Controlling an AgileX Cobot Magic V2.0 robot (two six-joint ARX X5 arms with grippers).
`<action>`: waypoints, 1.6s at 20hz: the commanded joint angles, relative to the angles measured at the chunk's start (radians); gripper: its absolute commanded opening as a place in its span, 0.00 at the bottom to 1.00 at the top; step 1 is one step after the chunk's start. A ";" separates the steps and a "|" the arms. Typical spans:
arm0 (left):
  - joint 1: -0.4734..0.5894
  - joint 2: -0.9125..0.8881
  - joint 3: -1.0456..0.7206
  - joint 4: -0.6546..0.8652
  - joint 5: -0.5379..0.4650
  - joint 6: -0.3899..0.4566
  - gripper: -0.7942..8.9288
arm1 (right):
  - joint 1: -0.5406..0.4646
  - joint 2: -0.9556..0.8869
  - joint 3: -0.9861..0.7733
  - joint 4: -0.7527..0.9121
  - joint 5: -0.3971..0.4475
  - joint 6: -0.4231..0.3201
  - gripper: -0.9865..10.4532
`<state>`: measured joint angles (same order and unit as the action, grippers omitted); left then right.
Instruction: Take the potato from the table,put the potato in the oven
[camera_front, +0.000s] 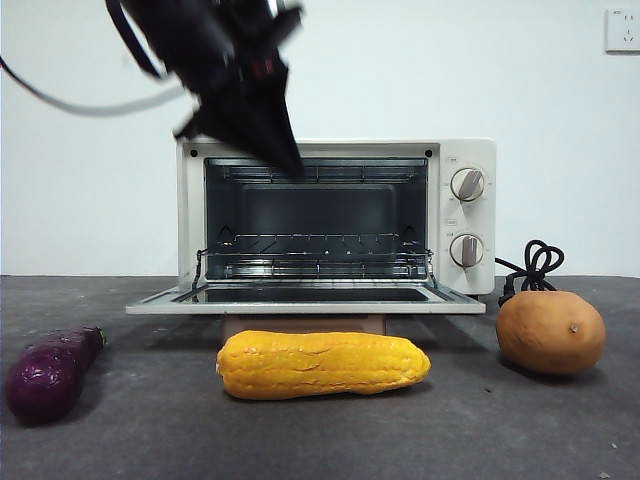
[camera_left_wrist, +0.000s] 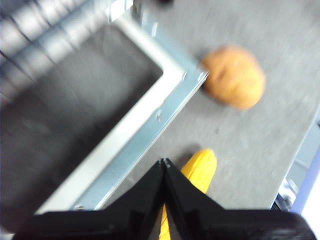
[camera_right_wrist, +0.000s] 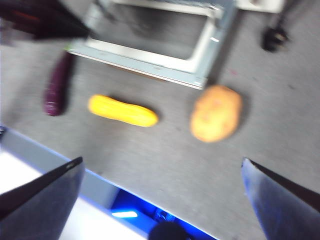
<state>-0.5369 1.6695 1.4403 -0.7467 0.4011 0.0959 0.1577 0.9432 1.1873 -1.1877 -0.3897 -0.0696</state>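
On the dark grey table (camera_front: 320, 440), from left to right, lie a purple eggplant (camera_front: 50, 372), a yellow corn cob (camera_front: 322, 364) and the tan potato (camera_front: 550, 332), all in front of a cream-white oven (camera_front: 340, 215) whose door (camera_front: 305, 298) hangs open and flat, its wire rack (camera_front: 315, 262) bare. The left claw (camera_front: 290, 165), its 2 jaws pressed together and holding nothing, hangs high before the upper left of the oven mouth, above the door. The right claw (camera_right_wrist: 162, 172), jaws spread wide and empty, sits high over the near side of the table, with the potato resting untouched just beyond the door's right corner and near the black power cord (camera_front: 530, 265). The risks from here look plain: the potato is round and smooth, so a pinch off its middle could send it rolling toward the cord or the door's edge. The left claw is near the oven mouth, and if it stays there the 2 arms could meet when the potato is carried in. A low approach could also clip the open door.
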 joint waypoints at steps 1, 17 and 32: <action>0.009 -0.103 -0.006 0.003 -0.039 0.002 0.07 | 0.004 0.049 0.002 0.005 0.032 0.019 0.63; 0.008 -0.802 -0.006 -0.238 -0.257 -0.022 0.07 | 0.199 0.573 -0.001 0.186 0.293 0.123 0.60; 0.008 -0.840 -0.006 -0.266 -0.271 -0.020 0.07 | 0.219 0.716 -0.126 0.409 0.318 0.186 0.43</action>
<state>-0.5285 0.8318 1.4403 -1.0229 0.1329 0.0784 0.3737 1.6497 1.0725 -0.7799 -0.0711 0.1020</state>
